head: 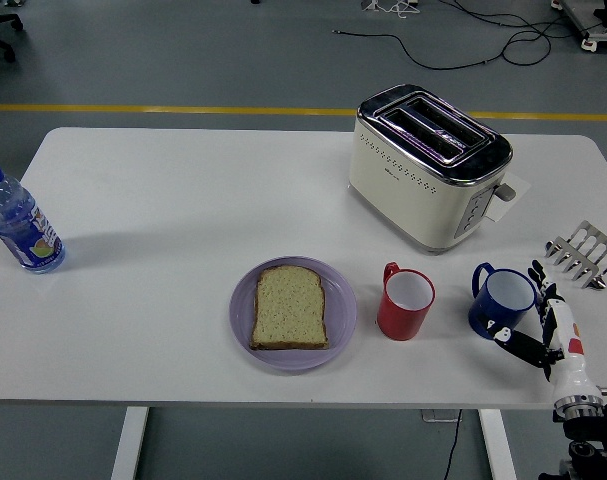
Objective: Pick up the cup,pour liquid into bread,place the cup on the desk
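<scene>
The toaster (429, 165) has a glossy cream body and a mirror-bright chrome top. The red mug (404, 303) and blue mug (501, 301) look glazed and shiny. The lilac plate (293, 314) is smooth; the bread slice (290, 308) is porous, rough-crumbed. The water bottle (19, 222) at 9 o'clock is clear plastic. The white tabletop (183, 200) is matt.

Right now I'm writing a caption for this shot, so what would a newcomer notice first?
Probably the cream toaster standing far right on the table, and the bread on a purple plate near the front edge. Next come the red cup and blue cup side by side right of the plate, with the right hand open beside the blue one.
</scene>
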